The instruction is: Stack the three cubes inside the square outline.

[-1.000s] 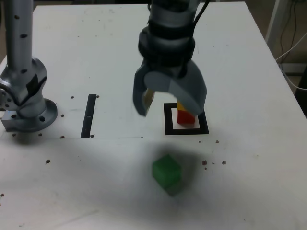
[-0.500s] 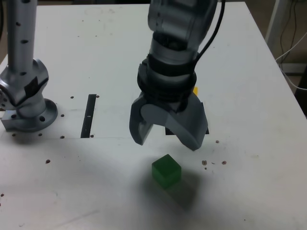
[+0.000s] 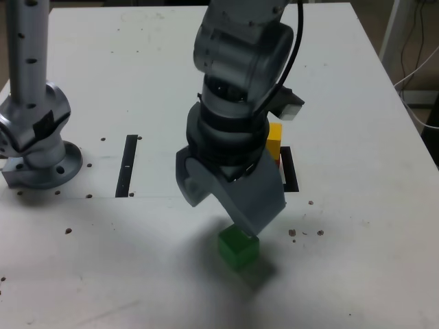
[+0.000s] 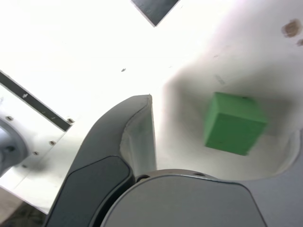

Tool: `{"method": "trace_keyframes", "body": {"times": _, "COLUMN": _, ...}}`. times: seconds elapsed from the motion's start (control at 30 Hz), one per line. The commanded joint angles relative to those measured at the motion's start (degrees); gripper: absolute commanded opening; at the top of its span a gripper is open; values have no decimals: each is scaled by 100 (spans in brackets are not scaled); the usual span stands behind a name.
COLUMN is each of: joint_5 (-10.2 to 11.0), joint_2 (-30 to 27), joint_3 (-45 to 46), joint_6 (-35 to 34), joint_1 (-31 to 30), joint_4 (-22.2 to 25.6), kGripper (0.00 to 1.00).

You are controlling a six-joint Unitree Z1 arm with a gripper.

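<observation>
Grey two-fingered gripper [image 3: 230, 209] hangs just above the small matte green cube [image 3: 239, 247] on the white table [image 3: 357, 226], jaws spread wide, holding nothing. Yellow cube [image 3: 274, 140] shows behind the arm at the black square outline [image 3: 290, 171]; red cube is hidden.

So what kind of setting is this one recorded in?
Most likely a lab or workshop bench: a white table with a black square outline marked on it, a robot arm's lower part on a bolted base, small coloured cubes such as the green cube, and cables off the exterior view's right edge.
</observation>
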Motion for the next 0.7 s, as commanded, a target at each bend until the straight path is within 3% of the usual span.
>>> {"method": "trace_keyframes", "body": {"times": 0.0, "joint_5": 67, "joint_2": -90, "joint_3": 152, "joint_6": 69, "joint_1": -69, "joint_4": -91, "kGripper": 99}}
{"method": "trace_keyframes", "body": {"times": 0.67, "joint_5": 9, "joint_2": 531, "joint_3": -31, "joint_6": 83, "joint_1": -305, "joint_4": -550, "kGripper": 96}}
